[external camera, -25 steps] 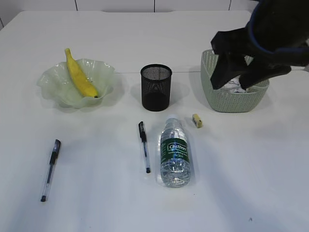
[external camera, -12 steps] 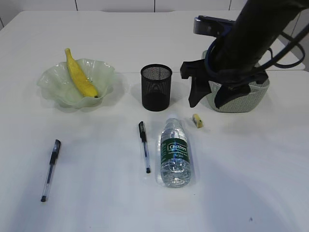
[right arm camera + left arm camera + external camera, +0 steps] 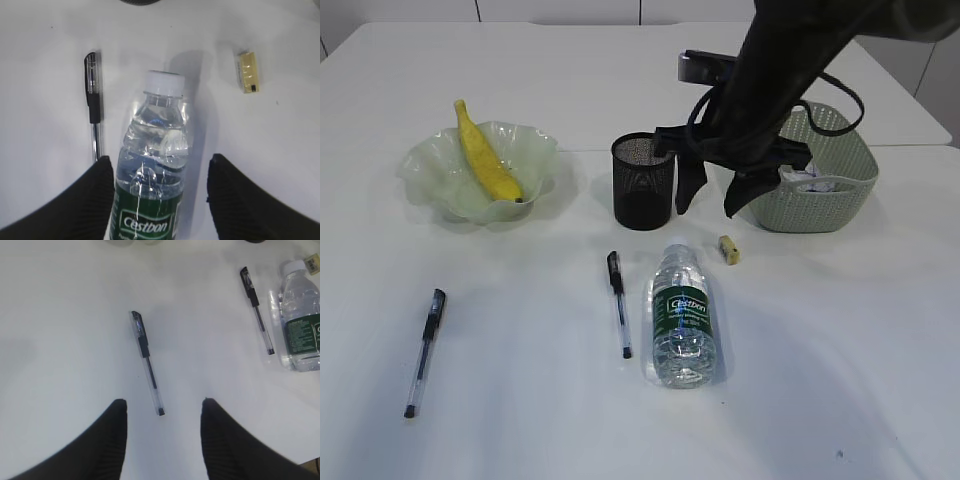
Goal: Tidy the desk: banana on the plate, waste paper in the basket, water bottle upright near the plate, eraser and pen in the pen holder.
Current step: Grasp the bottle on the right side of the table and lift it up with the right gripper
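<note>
The banana (image 3: 485,160) lies on the pale green plate (image 3: 420,178). The waste paper (image 3: 812,181) lies in the sage-green basket (image 3: 840,205). The water bottle (image 3: 682,315) lies on its side on the desk (image 3: 840,350), cap toward the black mesh pen holder (image 3: 643,182). The yellow eraser (image 3: 728,249) lies right of the cap. My right gripper (image 3: 708,205) is open and empty. It hangs over the bottle's neck, and in the right wrist view the gripper (image 3: 160,161) has a finger on each side of the bottle (image 3: 152,175). My left gripper (image 3: 164,402) is open above the left pen (image 3: 146,360).
A second pen (image 3: 619,302) lies just left of the bottle and also shows in the right wrist view (image 3: 93,112). The left pen (image 3: 424,350) lies near the front left. The eraser (image 3: 248,72) lies apart from the bottle cap.
My right arm has swung left from over the basket to above the bottle's neck, still open. The objects on the desk have not moved.
</note>
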